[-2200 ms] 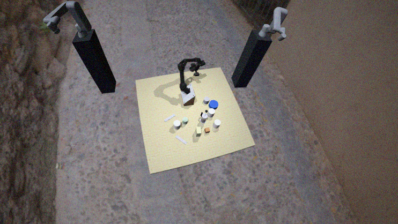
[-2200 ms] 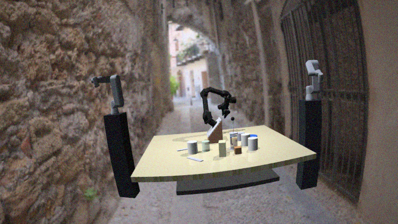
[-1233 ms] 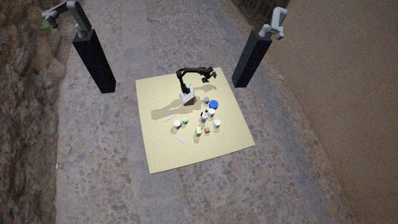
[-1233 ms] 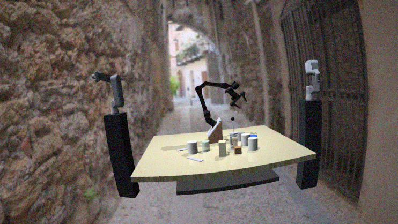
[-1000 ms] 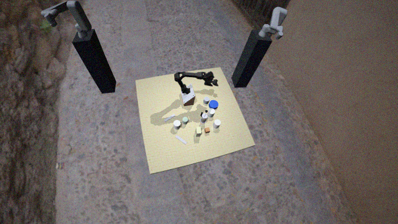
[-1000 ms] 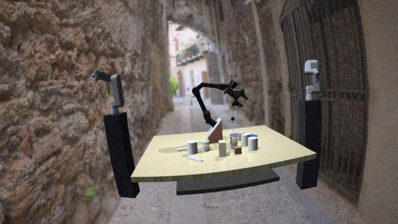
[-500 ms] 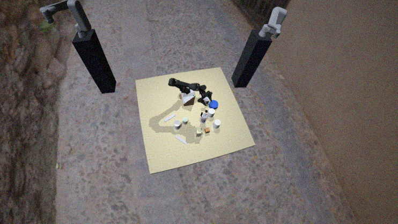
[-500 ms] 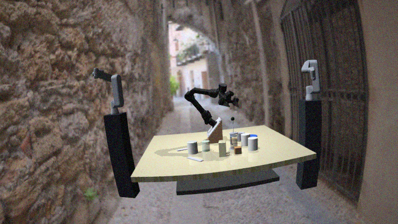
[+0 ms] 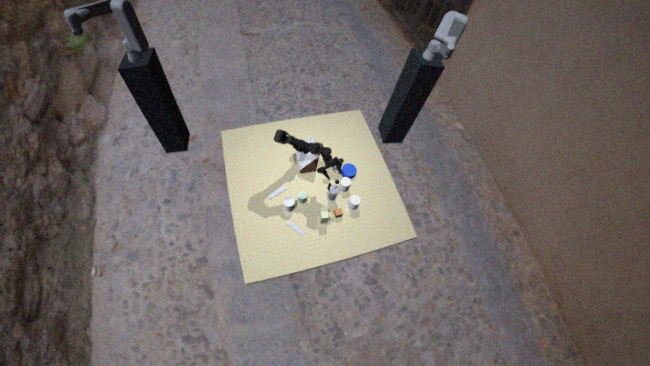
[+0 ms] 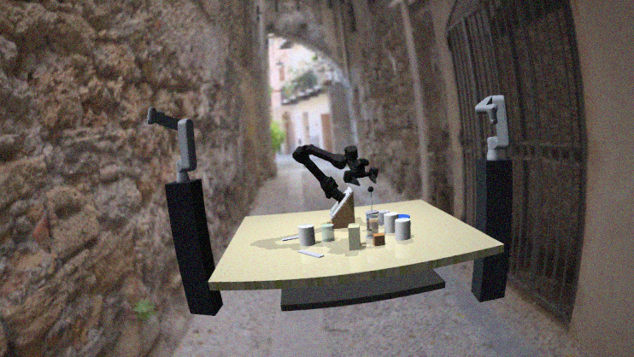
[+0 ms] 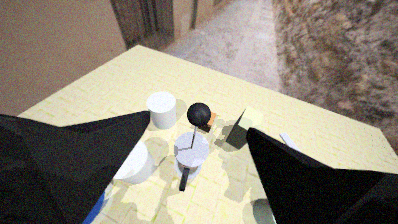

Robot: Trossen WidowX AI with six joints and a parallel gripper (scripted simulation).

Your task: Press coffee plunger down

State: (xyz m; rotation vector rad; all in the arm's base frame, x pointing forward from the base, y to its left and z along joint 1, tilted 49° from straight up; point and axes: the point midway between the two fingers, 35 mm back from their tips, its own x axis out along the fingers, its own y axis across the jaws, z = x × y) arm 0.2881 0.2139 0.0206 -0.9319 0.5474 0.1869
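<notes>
Black gripper fingers fill the wrist view's foreground, spread wide with nothing between them. Beyond them the coffee press stands on the yellow desk, plunger knob raised. The exterior view shows the gripper hovering apart from the knob.
</notes>
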